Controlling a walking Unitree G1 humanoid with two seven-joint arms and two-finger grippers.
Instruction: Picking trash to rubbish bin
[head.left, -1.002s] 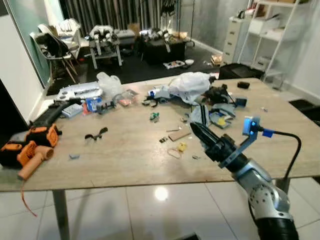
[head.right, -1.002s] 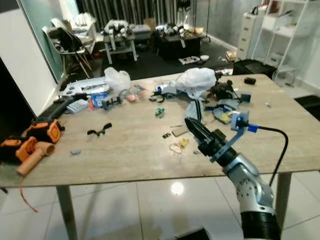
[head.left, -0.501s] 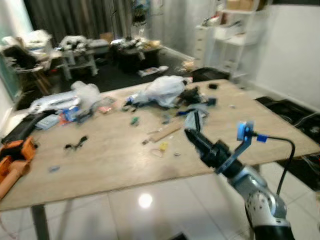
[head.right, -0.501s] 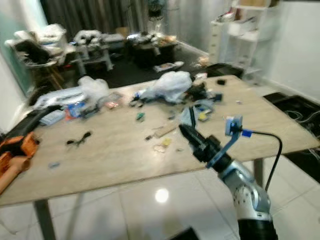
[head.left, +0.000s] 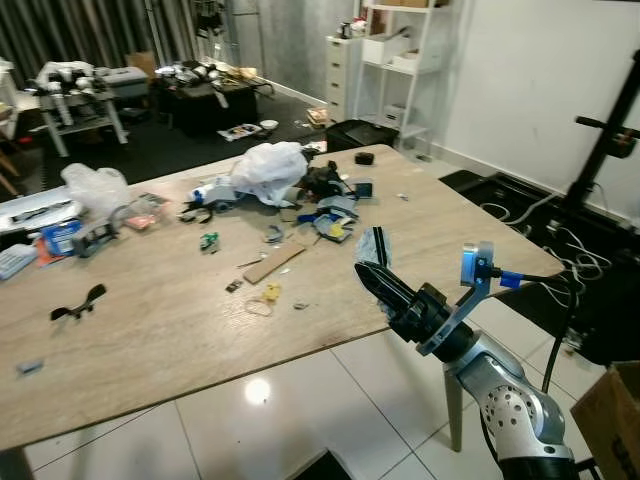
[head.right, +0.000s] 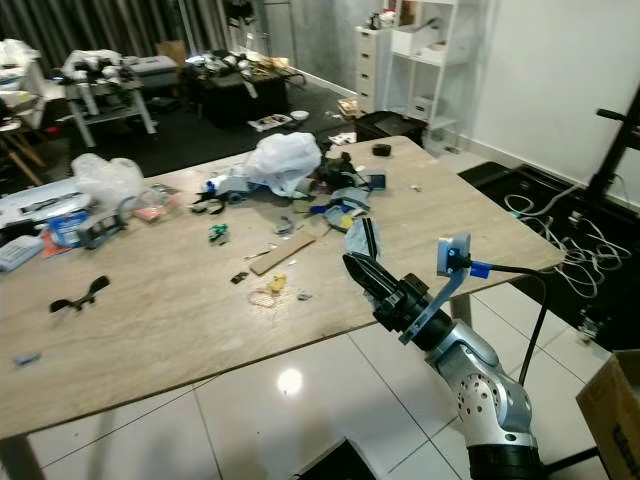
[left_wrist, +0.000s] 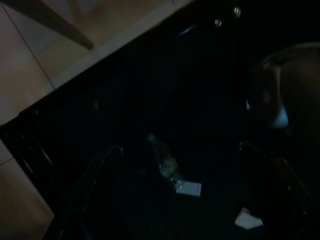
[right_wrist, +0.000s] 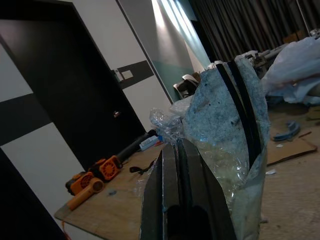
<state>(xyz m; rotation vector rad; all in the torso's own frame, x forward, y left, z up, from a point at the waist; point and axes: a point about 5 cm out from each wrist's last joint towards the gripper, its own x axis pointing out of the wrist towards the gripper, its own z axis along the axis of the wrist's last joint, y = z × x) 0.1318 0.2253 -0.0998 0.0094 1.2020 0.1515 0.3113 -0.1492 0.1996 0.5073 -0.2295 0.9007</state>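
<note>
My right gripper (head.left: 363, 273) is held out low over the near edge of the wooden table (head.left: 150, 320), shut on a grey-blue wrapper (head.left: 374, 245) with black stripes and crinkled clear plastic. The right wrist view shows that wrapper (right_wrist: 225, 130) standing up beside the closed fingers (right_wrist: 170, 170). More trash lies on the table: a white plastic bag (head.left: 265, 165), a cardboard strip (head.left: 273, 264) and small yellow scraps (head.left: 269, 293). The left wrist view is very dark. It shows the left gripper (left_wrist: 182, 160) spread open over a black space holding a bottle (left_wrist: 165, 162) and paper scraps (left_wrist: 188, 188).
A cardboard box (head.left: 612, 420) stands on the tiled floor at the far right. Cables (head.left: 545, 215) and a black stand (head.left: 612, 140) lie beyond the table's right end. White shelves (head.left: 400, 60) line the back wall. An orange tool (right_wrist: 95, 175) rests at the table's left end.
The camera has swung to the right, so the table now sits further left in view. My right gripper still holds the wrapper in the same pose.
</note>
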